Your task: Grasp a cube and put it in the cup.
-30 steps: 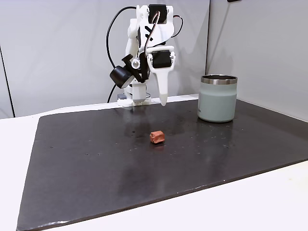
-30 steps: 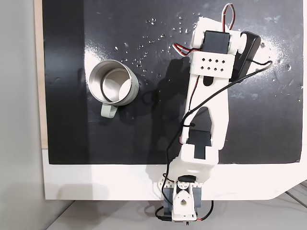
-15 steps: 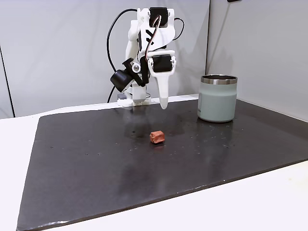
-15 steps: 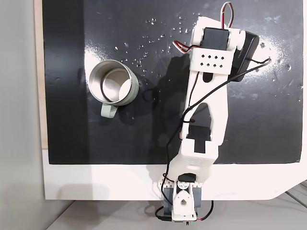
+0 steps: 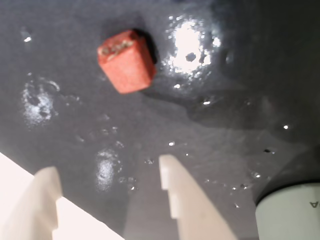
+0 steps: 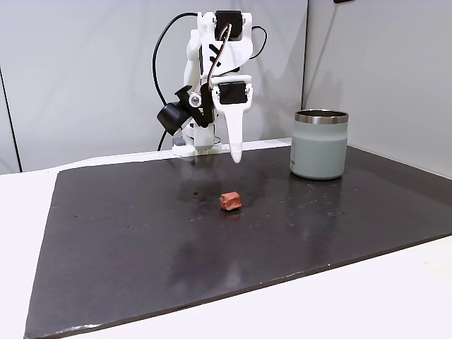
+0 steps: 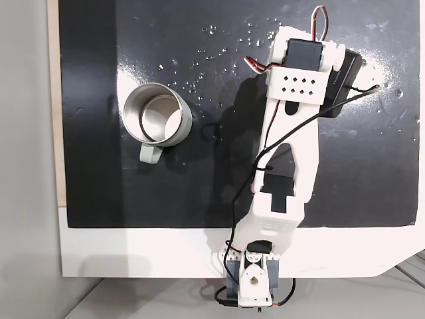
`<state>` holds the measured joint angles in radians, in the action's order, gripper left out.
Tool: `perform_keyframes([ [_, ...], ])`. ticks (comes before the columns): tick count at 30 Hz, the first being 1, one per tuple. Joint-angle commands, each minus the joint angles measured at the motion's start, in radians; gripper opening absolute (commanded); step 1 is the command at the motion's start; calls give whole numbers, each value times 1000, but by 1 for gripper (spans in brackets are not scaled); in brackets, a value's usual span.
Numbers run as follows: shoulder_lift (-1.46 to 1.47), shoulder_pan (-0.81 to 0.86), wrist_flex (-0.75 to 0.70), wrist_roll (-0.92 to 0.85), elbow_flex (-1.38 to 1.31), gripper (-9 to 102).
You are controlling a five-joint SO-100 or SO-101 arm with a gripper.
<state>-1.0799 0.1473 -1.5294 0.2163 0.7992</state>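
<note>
I had a broad dark mat (image 6: 212, 240) spread over the white surface (image 6: 367, 296), with bare margins at the front and left in a fixed view — plenty of free room around everything. Behind stood pale wall panels. The cup (image 6: 320, 143) sat upright near the mat's far right, well apart from the cube (image 6: 230, 200), which lay alone mid-mat. My claw (image 5: 110, 175) hung above the mat, released, fingers apart and empty — the cube (image 5: 126, 60) lay ahead of its tips.
</note>
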Motion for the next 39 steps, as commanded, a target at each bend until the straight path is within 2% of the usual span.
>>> perform_keyframes([
  [1,6,12,-12,11,-75,22],
  [21,273,20,-81,9,-336,21],
  [39,417,5,-98,9,-442,21],
])
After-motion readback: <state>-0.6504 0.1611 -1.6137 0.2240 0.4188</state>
